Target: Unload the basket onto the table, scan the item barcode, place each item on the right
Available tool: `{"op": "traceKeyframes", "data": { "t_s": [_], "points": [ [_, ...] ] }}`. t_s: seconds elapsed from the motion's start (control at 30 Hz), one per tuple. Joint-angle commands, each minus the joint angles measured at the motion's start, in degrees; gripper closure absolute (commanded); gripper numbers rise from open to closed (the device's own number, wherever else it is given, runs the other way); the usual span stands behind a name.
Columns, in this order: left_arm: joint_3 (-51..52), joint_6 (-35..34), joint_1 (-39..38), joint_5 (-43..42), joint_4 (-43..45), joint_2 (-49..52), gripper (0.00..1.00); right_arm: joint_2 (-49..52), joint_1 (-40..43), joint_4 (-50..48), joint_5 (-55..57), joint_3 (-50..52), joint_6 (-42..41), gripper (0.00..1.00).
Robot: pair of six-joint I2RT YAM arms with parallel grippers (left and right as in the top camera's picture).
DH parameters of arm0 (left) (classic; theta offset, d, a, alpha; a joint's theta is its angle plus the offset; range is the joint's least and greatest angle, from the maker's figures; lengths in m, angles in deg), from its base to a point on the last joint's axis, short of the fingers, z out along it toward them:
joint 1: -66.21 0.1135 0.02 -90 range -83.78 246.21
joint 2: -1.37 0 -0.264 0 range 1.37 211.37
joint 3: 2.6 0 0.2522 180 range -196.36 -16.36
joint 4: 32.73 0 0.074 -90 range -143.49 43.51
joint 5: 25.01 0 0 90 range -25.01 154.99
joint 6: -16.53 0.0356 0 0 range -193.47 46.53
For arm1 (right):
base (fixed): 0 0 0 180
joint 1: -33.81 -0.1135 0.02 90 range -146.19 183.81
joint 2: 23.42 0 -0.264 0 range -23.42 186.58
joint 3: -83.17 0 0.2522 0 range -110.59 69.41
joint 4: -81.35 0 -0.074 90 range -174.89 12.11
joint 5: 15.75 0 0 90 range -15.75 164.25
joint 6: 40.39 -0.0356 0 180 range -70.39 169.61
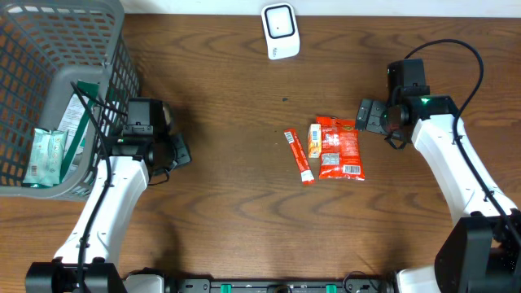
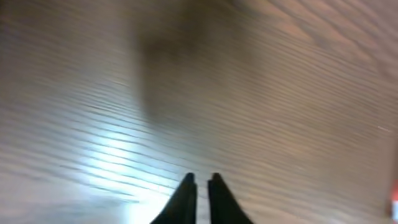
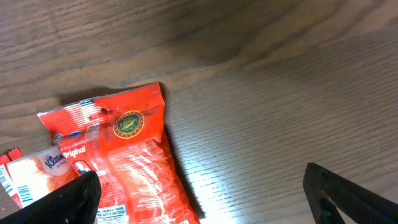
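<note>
Jaws, overhead view: left gripper [image 1: 177, 151] was shut w/ nothing in it, near a grey plastic mesh basket [image 1: 32, 49]. Right gripper [image 1: 363, 115] gaped wide, empty, just beside the red snack packet [image 1: 340, 146]. Packet lay flat mid-table on the dark wood-grain table [image 1: 220, 212], touching a small orange-white pack [image 1: 314, 138]; a thin red stick sachet [image 1: 299, 156] lay beside that. A white rounded scanner [image 1: 279, 31] stood at the far edge.

Left wrist view: blurred. Black tapered fingers [image 2: 185, 196] sat nearly together over bare wood.

Right wrist view: black fingers [image 3: 68, 199] spread far apart; the glossy, crinkled packet [image 3: 134, 168] lay ahead, nearer one finger.
</note>
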Motion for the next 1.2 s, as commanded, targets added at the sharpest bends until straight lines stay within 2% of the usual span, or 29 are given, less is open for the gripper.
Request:
{"op": "traceKeyframes", "data": {
  "t_s": [0.0, 0.23, 0.37, 0.47, 0.73, 0.97, 1.17],
  "points": [
    [0.66, -0.15, 0.26, -12.57, -0.68, 0.66, 0.93, -0.13, 0.02, 0.07, 0.55, -0.55, -0.17, 0.01],
    [-5.09, -0.15, 0.26, -14.23, -6.36, 0.55, 0.93, -0.13, 0.02, 0.04, 0.55, -0.55, -0.15, 0.01],
    [-16.94, 0.57, 0.26, -14.19, -15.76, 0.55, 0.93, -0.13, 0.02, 0.07, 0.55, -0.55, -0.15, 0.01],
    [-23.61, 0.55, 0.28, -14.16, -19.69, 0.50, 0.93, -0.13, 0.02, 0.04, 0.55, -0.55, -0.17, 0.01],
    [-31.43, 0.55, 0.24, -14.03, -21.40, -1.05, 0.93, -0.13, 0.02, 0.07, 0.55, -0.55, -0.17, 0.01],
    [-34.99, 0.52, 0.24, -6.34, -21.90, -1.68, 0.93, -0.13, 0.02, 0.07, 0.55, -0.55, -0.17, 0.01],
    [-44.44, 0.52, 0.42, 4.15, -25.40, -1.60, 0.93, -0.13, 0.02, 0.07, 0.55, -0.55, -0.15, 0.01]
  ]
}}
